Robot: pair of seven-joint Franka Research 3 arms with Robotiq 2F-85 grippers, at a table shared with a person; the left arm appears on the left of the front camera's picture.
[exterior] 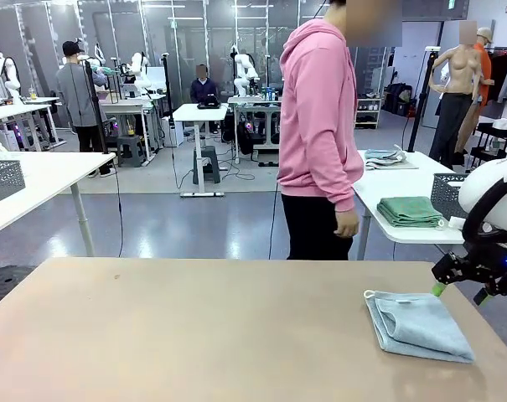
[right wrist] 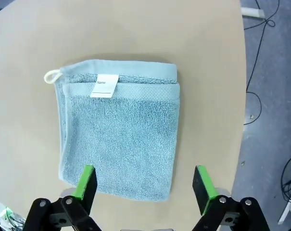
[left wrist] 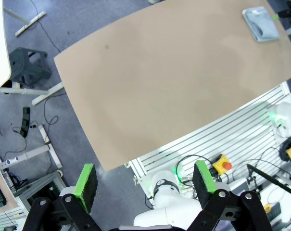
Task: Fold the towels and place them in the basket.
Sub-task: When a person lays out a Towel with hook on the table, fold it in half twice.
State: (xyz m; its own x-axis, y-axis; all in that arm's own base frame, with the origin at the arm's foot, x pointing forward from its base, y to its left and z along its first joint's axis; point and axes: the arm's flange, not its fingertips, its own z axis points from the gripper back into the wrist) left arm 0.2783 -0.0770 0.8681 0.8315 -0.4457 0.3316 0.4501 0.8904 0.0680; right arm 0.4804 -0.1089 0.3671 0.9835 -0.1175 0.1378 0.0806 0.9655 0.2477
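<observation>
One towel (exterior: 419,325), light blue and folded square, lies flat near the table's (exterior: 194,335) right edge, on the robot's side. The right gripper (exterior: 460,293) hovers just over the towel's far right corner, tilted downward, its fingers spread wide with nothing between them. The left gripper (left wrist: 145,180) hangs high above the table's near edge, looking down, fingers likewise wide apart and empty. A wide stretch of tabletop lies open to the towel's left. One person (exterior: 320,126) stands at the far edge, arm hanging.
</observation>
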